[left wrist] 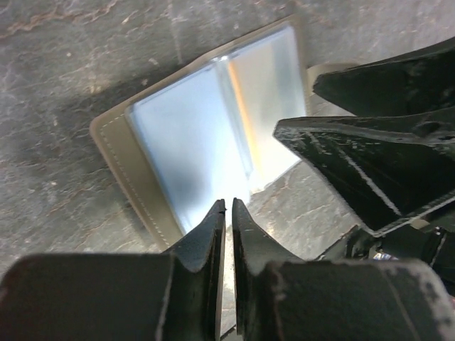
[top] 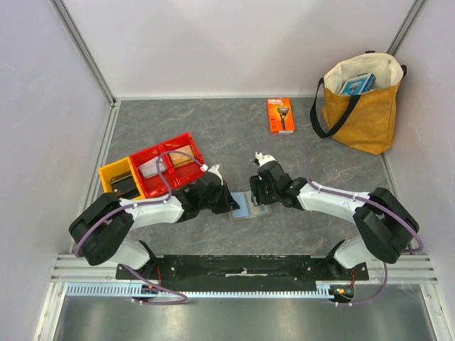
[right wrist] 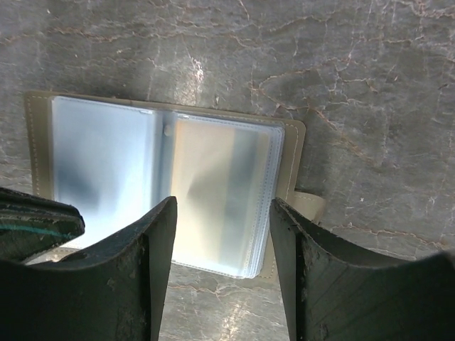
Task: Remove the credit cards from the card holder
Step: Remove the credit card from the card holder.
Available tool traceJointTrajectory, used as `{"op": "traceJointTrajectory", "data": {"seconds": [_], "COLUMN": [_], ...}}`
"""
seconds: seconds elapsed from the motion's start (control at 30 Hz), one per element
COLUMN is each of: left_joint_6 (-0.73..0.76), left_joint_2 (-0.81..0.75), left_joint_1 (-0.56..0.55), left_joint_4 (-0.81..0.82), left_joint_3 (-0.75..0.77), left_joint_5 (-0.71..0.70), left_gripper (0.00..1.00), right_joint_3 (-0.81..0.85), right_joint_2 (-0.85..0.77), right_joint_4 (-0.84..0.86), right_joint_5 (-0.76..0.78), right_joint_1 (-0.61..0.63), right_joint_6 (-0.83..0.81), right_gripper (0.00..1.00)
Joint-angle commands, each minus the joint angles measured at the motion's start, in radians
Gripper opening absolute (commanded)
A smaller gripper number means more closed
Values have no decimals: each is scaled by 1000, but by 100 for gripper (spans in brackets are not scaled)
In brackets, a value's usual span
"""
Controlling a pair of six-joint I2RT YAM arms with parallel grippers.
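Observation:
The grey card holder (top: 250, 207) lies open on the table between my two grippers, its light blue clear sleeves facing up. My left gripper (left wrist: 229, 207) is shut, its tips at the near edge of the card holder's (left wrist: 121, 149) left page, with nothing seen between them. My right gripper (right wrist: 222, 213) is open, hovering over the right page of the card holder (right wrist: 291, 142) near its closing tab (right wrist: 309, 202). A tan-orange credit card (right wrist: 202, 177) shows faintly through the right sleeve. I cannot make out the blackish card.
Red bins (top: 170, 165) and a yellow bin (top: 117, 177) stand at the left behind my left arm. An orange razor package (top: 280, 115) lies at the back. A tan tote bag (top: 359, 103) with a blue box stands at the back right.

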Motion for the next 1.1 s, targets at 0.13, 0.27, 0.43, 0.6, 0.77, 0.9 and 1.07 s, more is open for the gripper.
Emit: {"op": "traceJointTrajectory", "data": {"seconds": [0.13, 0.27, 0.43, 0.6, 0.77, 0.9, 1.07], "left_joint_6": [-3, -11, -9, -9, -9, -9, -9], "left_joint_2": [53, 64, 60, 58, 56, 52, 50], "left_joint_1": [-4, -3, -4, -4, -4, -4, -4], "left_joint_4": [18, 19, 19, 19, 19, 19, 18], "left_joint_3": [-52, -64, -67, -66, -69, -67, -67], "left_joint_5": [-9, -5, -5, -2, -1, 1, 4], "left_gripper": [12, 11, 11, 11, 11, 11, 11], "right_joint_3": [-10, -12, -12, -7, -5, -12, -27], "right_joint_2": [31, 31, 12, -26, -29, -15, -25], "right_joint_4": [30, 33, 33, 30, 30, 35, 33], "right_joint_5": [-25, -31, -43, -37, -38, -35, 26], "right_joint_1": [1, 1, 1, 1, 1, 1, 1], "right_joint_6": [-6, -5, -3, 1, 1, 4, 24], "right_gripper": [58, 56, 55, 57, 58, 57, 60]}}
